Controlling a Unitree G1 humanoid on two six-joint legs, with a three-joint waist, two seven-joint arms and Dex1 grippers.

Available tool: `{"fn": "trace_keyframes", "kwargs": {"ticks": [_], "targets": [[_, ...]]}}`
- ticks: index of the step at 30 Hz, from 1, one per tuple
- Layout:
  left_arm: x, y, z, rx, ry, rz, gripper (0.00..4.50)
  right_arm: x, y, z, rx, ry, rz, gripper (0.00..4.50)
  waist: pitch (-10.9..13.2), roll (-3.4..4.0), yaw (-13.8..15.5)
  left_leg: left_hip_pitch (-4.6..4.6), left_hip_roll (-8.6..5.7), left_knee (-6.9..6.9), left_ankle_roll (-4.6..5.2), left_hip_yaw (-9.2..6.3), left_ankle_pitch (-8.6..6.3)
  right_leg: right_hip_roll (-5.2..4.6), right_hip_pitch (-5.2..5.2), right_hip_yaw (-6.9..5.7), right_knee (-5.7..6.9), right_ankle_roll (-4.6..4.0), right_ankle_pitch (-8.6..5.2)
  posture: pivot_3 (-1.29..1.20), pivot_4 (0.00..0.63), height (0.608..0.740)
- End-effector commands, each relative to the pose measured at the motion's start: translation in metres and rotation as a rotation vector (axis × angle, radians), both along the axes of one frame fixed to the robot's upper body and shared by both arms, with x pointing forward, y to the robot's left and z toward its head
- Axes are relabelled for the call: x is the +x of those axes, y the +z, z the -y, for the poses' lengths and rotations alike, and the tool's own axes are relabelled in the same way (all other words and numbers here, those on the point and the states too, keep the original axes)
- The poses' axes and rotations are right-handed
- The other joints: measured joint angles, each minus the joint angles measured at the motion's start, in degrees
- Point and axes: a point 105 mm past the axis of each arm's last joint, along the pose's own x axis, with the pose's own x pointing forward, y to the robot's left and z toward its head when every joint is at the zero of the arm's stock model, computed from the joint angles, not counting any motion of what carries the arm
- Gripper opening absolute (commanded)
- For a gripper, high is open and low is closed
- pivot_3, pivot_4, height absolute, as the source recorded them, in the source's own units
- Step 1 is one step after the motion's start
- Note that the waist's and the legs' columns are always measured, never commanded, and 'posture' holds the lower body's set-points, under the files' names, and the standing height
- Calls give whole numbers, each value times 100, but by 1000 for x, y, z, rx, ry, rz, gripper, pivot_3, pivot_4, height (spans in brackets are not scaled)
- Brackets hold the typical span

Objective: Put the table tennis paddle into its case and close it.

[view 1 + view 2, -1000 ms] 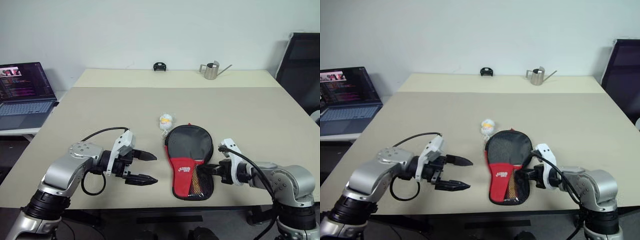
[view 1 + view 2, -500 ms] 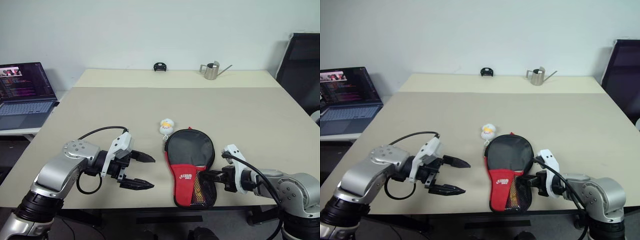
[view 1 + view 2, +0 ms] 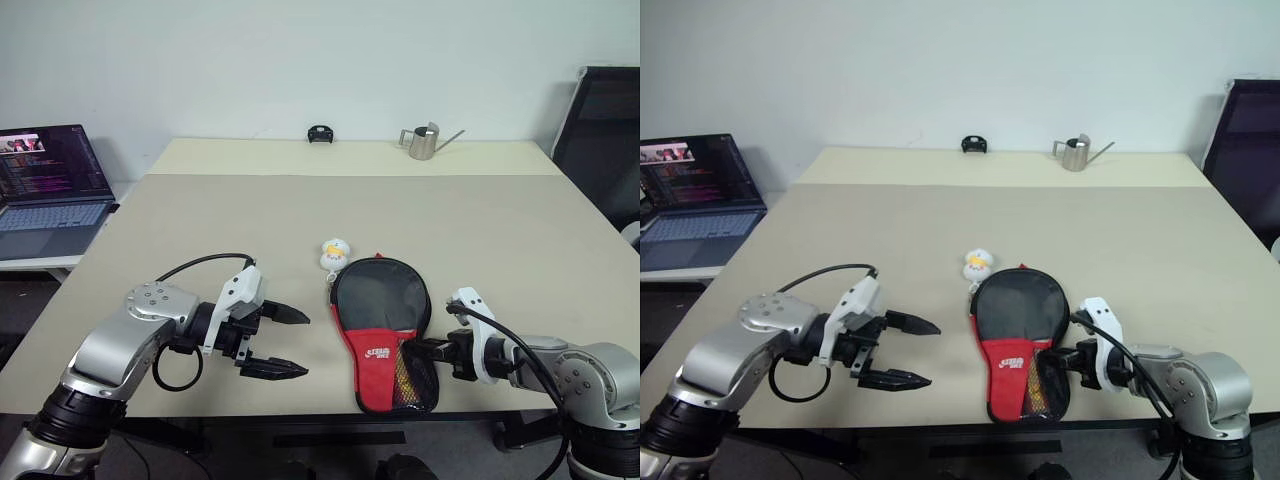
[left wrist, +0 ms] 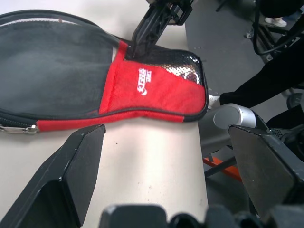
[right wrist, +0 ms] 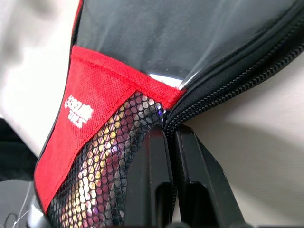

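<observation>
One case (image 3: 385, 330) lies flat on the table (image 3: 500, 230), near the front edge. Its round black part points away, and its red part with the mesh pocket is nearest the edge. A little white and yellow ball charm (image 3: 333, 252) sits just beside the round end.

I think the paddle is inside, and its handle shows through the mesh.

The right tool (image 5: 166, 156) is pinched tight on the zip edge by the mesh pocket. To do this well, pull slowly along the zip line and keep the case flat.

The left tool (image 3: 290, 342) is wide apart and holds nothing. It waits near the case and could press the case down.
</observation>
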Motion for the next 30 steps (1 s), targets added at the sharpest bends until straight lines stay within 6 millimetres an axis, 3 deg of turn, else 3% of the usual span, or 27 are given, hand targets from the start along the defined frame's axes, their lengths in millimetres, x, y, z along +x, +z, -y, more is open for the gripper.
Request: {"fn": "trace_keyframes", "kwargs": {"ticks": [1,3,13,22,24,30], "targets": [[0,3,-1,-9,-4,27,4500,7,7,14,-35,-66,45,253,0,0,1,0,0,0,0,0,0,0,0,0,0,0,0,0,150,740],[0,2,-1,-9,-3,26,4500,6,7,15,-36,-68,44,692,0,0,1,0,0,0,0,0,0,0,1,1,0,0,0,0,150,740],[0,-1,0,-10,-4,24,4500,-7,21,15,29,-62,73,4084,0,0,8,-1,0,0,0,-1,0,0,1,0,0,0,0,0,150,740],[4,-1,-3,-7,11,28,4500,-16,51,9,96,26,218,4084,0,0,3,1,0,0,1,-1,0,1,1,0,1,0,0,0,150,740],[8,0,-4,-9,27,38,4500,-14,55,7,91,46,254,4460,0,0,3,1,0,0,0,-1,0,2,1,-1,1,0,0,0,150,740],[45,18,-10,-66,228,130,4500,6,74,-8,33,128,425,4481,0,-1,5,2,0,2,1,-2,0,1,3,-3,2,1,0,0,150,740]]}}
